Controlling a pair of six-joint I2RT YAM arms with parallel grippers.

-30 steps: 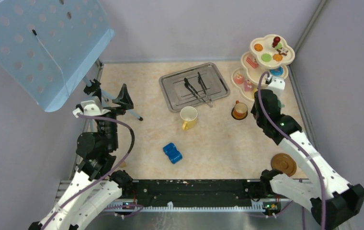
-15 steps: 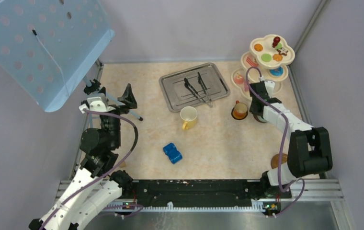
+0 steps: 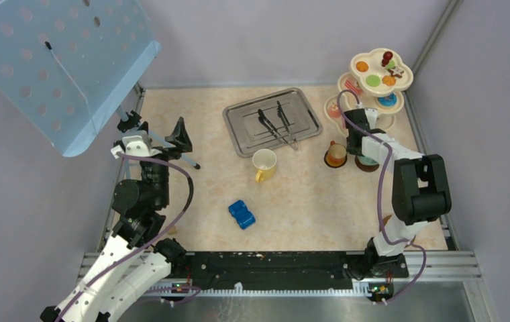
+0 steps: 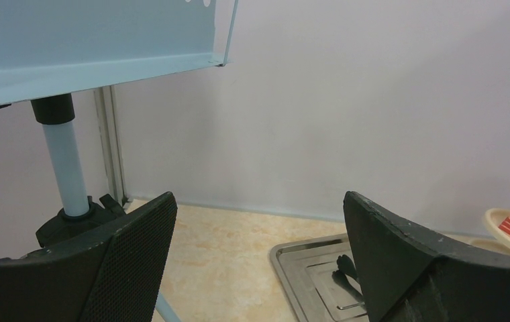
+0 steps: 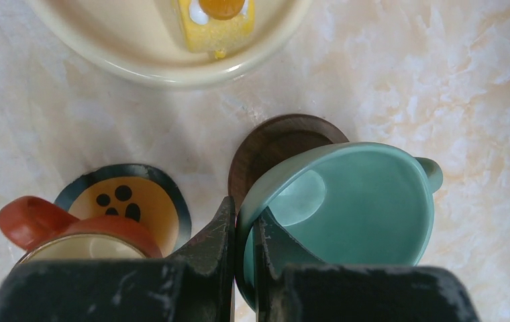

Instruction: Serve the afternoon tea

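My right gripper (image 5: 244, 225) is shut on the rim of the teal cup (image 5: 353, 204), one finger inside and one outside. The cup hangs tilted just over a round brown coaster (image 5: 276, 144). In the top view this gripper (image 3: 355, 142) and the teal cup (image 3: 369, 160) sit in front of the cream three-tier stand (image 3: 373, 84), which carries tiny cakes. The small brown cup (image 3: 336, 155) stands on its own coaster just left of them, and it shows with a red handle (image 5: 27, 220) in the right wrist view. The yellow-and-cream mug (image 3: 264, 164) stands mid-table. My left gripper (image 4: 259, 201) is open and empty at the far left.
A steel tray (image 3: 235, 119) holding two black tongs (image 3: 276, 124) lies at the back centre. A blue toy car (image 3: 241, 215) sits near the front. A blue perforated panel (image 3: 58, 60) on a pole (image 4: 64, 168) stands beside the left arm. Walls close in the back and right.
The right arm folded in and lowered the teal cup, from up by the stand to just over the coaster beside the brown cup. The left arm shifted slightly, then held still.
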